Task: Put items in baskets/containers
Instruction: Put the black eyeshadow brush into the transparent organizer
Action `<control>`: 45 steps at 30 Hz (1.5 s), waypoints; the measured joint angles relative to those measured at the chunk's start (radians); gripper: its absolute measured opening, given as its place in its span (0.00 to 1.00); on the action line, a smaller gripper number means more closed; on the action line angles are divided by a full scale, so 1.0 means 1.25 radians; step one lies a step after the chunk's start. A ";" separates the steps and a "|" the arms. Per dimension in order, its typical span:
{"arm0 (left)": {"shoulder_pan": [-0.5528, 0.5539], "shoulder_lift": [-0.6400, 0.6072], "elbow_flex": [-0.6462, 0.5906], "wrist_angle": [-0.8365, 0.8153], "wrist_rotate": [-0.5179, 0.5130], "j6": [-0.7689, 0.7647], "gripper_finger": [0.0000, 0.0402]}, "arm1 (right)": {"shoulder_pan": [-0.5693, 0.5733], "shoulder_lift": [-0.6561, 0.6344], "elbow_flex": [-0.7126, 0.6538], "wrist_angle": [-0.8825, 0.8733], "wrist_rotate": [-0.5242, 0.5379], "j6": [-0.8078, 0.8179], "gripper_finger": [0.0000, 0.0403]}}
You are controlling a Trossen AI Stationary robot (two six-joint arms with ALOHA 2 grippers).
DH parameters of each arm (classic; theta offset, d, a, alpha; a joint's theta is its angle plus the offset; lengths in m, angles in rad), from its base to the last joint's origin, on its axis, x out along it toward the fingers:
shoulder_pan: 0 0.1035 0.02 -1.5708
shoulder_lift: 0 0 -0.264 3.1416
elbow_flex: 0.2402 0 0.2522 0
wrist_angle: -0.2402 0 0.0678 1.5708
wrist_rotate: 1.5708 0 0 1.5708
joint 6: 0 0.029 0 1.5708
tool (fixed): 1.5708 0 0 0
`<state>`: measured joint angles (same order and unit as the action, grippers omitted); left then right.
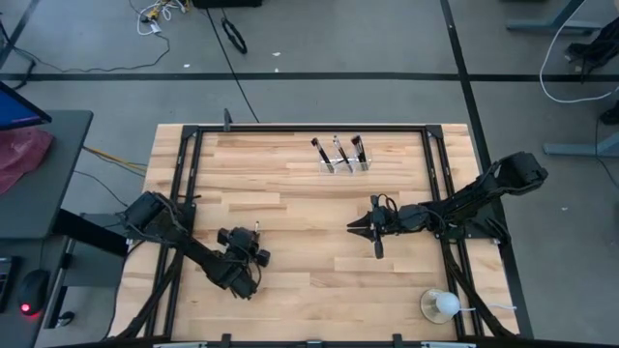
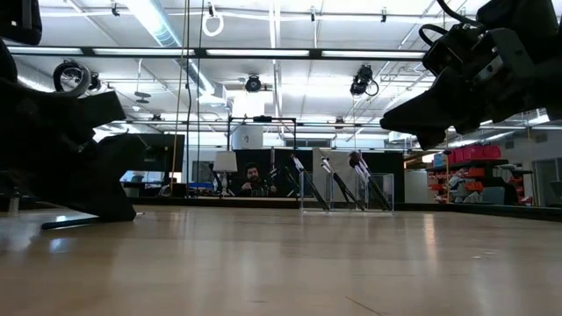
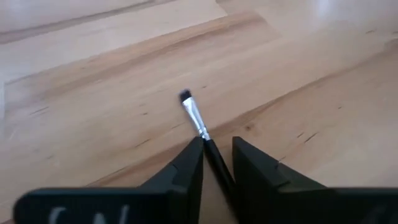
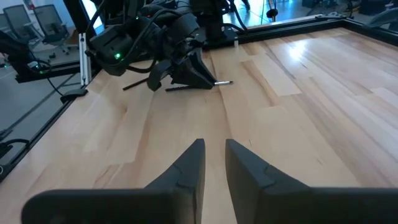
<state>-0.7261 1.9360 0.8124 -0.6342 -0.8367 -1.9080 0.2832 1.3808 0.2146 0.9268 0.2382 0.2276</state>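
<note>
Brush (image 3: 200, 127) on the wooden table (image 1: 300, 280): one thin makeup brush with a dark handle, a silver ferrule and a small dark tuft lies flat on the wood, well apart from the clear organizer (image 1: 345, 164) and toward the left arm's side of the table. In the left wrist view its long axis runs straight out between the left gripper (image 3: 217, 158) fingers, tuft end pointing away from the wrist and handle end passing back into the gap. The two dark fingers (image 3: 189, 168) stand close on either side of the handle with thin slivers of wood showing beside it; whether they actually clamp it, I cannot tell. In the right wrist view the same brush shows as a thin dark line flat on the wood under that gripper, ferrule end sticking out past it.

Three more brushes (image 1: 336, 153) stand in the organizer, leaning, tufts up.

Off to the organizer's near side, toward the right arm, the right gripper (image 4: 214, 155) hangs above bare wood, its jaws nearly together with a narrow gap and nothing between them.
</note>
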 joint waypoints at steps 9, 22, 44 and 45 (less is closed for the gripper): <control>-0.037 0.046 -0.003 0.040 -0.096 0.014 0.04 | 0.000 0.000 0.000 0.000 0.000 0.000 0.16; 0.015 0.048 0.094 0.078 -0.128 0.128 0.04 | 0.000 0.000 0.000 -0.015 0.000 0.000 0.16; 0.270 0.044 0.196 1.035 0.159 1.307 0.04 | 0.017 0.211 0.000 0.086 -0.043 -0.055 0.39; 0.274 0.044 0.196 1.063 0.171 1.326 0.04 | 0.022 0.234 0.000 0.137 -0.042 -0.073 0.41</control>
<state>-0.3837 1.9911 1.0573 0.6944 -0.6230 -0.2506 0.3113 1.6738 0.2152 1.0978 0.1852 0.1363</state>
